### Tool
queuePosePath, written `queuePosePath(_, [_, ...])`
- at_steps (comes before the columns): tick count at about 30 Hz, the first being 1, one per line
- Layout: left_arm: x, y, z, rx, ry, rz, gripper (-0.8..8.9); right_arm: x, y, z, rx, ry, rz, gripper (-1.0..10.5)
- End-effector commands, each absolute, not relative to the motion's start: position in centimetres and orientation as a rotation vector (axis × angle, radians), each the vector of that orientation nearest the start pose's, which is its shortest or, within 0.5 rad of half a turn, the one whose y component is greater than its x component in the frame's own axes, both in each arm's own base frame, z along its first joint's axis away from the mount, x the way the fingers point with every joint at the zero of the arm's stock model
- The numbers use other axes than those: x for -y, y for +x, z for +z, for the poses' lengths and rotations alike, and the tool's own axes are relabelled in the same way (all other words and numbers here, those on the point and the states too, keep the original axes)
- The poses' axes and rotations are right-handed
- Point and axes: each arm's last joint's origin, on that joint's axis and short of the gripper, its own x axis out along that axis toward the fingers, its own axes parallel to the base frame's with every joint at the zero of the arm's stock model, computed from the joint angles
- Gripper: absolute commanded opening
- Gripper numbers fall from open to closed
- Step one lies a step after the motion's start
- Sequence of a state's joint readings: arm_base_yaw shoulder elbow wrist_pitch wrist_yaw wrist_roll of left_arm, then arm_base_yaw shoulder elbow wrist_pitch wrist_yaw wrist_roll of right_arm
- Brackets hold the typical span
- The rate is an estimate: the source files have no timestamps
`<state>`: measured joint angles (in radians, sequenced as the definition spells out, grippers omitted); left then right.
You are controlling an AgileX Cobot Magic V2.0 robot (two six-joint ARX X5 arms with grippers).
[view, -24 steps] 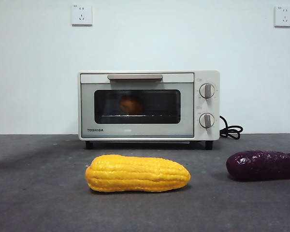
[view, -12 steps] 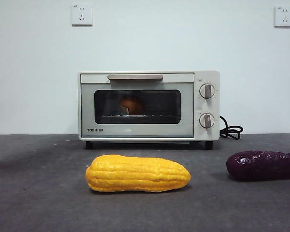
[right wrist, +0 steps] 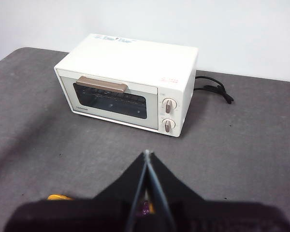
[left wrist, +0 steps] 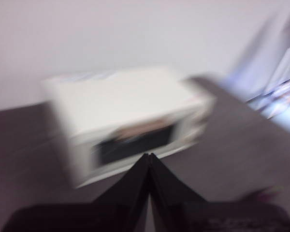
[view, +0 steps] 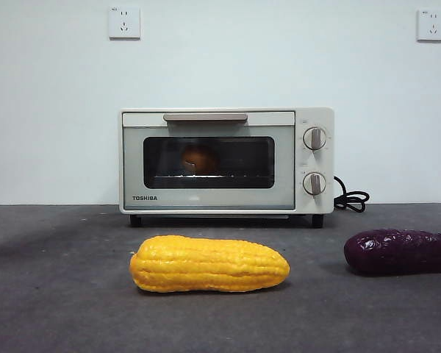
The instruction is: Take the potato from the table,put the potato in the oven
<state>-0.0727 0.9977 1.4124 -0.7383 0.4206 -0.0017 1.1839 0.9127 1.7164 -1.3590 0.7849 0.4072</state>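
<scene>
Bench (view: pixel 59 309): dark grey, matte, speckled; white wall with two sockets behind. Oven (view: pixel 226 160) door closed, potato (view: pixel 199 159) inside on the rack, behind the glass. Task looks finished; next move, if any, is only parking the arms. Corn cob (view: pixel 209 264) and purple sweet potato (view: pixel 400 251) untouched. Left claw (left wrist: pixel 149 157) and right claw (right wrist: pixel 147 154) clenched, empty, raised clear of the oven.

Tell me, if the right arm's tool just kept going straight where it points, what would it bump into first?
Probably the table, or, if it clears that, the oven beyond. The right tool has its jaws shut and aims toward the oven's closed door; nothing stands between. Depth is hard to judge.
</scene>
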Motion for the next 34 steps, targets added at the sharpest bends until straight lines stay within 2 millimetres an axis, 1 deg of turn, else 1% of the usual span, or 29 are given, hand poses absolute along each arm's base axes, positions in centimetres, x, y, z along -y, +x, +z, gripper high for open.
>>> queuePosePath(1, [1.7, 16.1, 43.6, -0.370, 0.203, -0.319, -0.04, -4.8, 4.1, 48.2, -0.389, -0.085, 0.311, 0.0])
queuePosePath(3, [1.3, 15.6, 42.5, -0.391, 0.216, -0.250, -0.04, -4.8, 4.1, 48.2, -0.389, -0.085, 0.311, 0.0])
queuePosePath(6, [0.9, 14.7, 40.1, -0.345, 0.212, -0.223, -0.04, -4.8, 4.1, 48.2, -0.389, -0.085, 0.311, 0.0])
queuePosePath(10, [0.5, 13.4, 35.8, -0.233, 0.226, -0.191, -0.04, -4.8, 4.1, 48.2, -0.389, -0.085, 0.311, 0.0])
queuePosePath(13, [0.5, 12.4, 32.3, -0.192, 0.262, -0.188, -0.04, -4.8, 4.1, 48.2, -0.389, -0.085, 0.311, 0.0])
queuePosePath(19, [0.2, 10.9, 25.2, -0.197, 0.275, -0.086, -0.04, -4.8, 4.1, 48.2, -0.389, -0.085, 0.311, 0.0])
queuePosePath(22, [0.2, 10.5, 22.3, -0.184, 0.247, -0.068, -0.04, -4.8, 4.1, 48.2, -0.389, -0.085, 0.311, 0.0])
queuePosePath(28, [0.1, 10.2, 18.3, -0.145, 0.107, -0.038, -0.04, -4.8, 4.1, 48.2, -0.389, -0.085, 0.311, 0.0])
queuePosePath(34, [0.1, 10.2, 15.4, -0.134, 0.039, -0.033, -0.04, -4.8, 4.1, 48.2, -0.389, -0.085, 0.311, 0.0])
